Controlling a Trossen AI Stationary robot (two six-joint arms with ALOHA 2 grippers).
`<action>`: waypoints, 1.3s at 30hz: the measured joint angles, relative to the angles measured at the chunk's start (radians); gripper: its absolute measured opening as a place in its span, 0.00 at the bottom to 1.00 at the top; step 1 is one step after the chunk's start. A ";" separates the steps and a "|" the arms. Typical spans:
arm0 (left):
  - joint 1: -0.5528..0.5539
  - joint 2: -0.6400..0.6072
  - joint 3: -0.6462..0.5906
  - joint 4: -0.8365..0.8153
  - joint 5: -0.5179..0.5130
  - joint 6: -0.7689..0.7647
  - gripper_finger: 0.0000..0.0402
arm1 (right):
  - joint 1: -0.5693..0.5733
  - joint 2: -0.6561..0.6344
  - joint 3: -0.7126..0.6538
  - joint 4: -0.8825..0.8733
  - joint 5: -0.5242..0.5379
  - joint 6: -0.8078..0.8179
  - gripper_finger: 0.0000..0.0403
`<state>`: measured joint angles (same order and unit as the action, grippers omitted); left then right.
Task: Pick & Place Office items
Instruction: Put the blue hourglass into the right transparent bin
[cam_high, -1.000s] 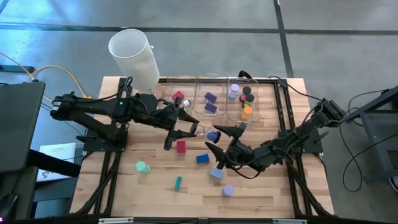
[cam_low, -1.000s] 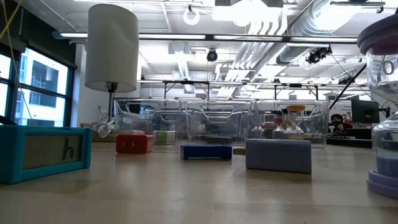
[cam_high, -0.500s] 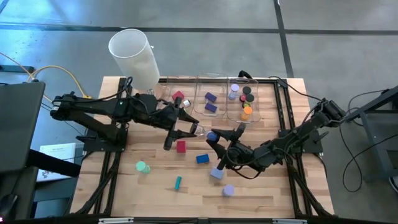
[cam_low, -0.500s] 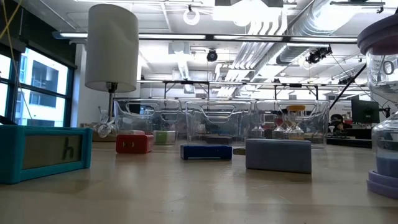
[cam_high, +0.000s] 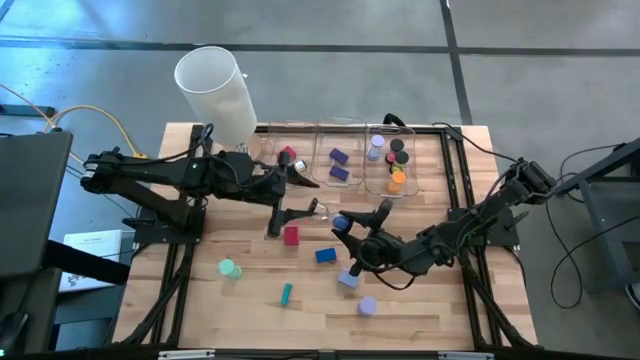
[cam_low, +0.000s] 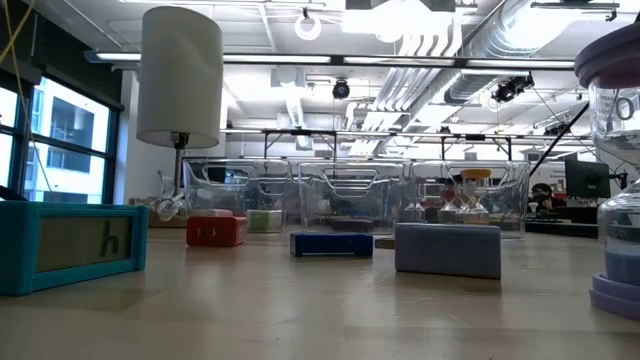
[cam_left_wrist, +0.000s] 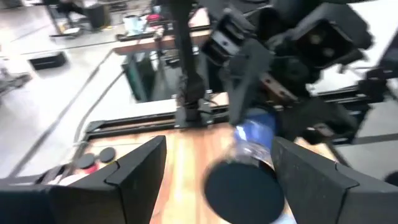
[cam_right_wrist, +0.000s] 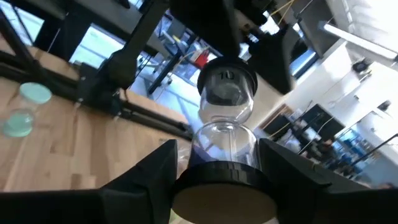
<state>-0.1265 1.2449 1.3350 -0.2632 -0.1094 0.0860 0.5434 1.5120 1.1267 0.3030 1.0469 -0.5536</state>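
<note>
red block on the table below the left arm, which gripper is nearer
Left. The left gripper hangs high above the red block; the right gripper is farther off to its right.

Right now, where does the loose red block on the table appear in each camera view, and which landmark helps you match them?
High view: red block on the wood, left of centre, near the blue block.
Low view: red block left of the middle, behind.
Left wrist view: not in it.
Right wrist view: not in it.
Shared landmark: tall white cylinder, high and low views, and partly in the right wrist view.

Two dark jointed arms, black cables, angular matte fingers.
</note>
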 joint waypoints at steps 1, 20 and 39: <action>0.000 0.000 0.000 0.000 -0.005 0.004 0.70 | 0.000 0.000 0.000 -0.030 0.000 0.037 0.48; 0.208 -0.077 0.000 -0.447 0.046 0.074 0.70 | -0.083 -0.140 0.000 -0.954 -0.258 1.366 0.48; 0.368 -0.076 0.000 -0.467 0.073 0.026 0.71 | -0.686 -0.264 0.054 -1.323 -0.853 1.367 0.48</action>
<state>0.2417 1.1687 1.3350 -0.7304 -0.0366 0.1118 -0.1427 1.2480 1.1809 -1.0196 0.1943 0.8133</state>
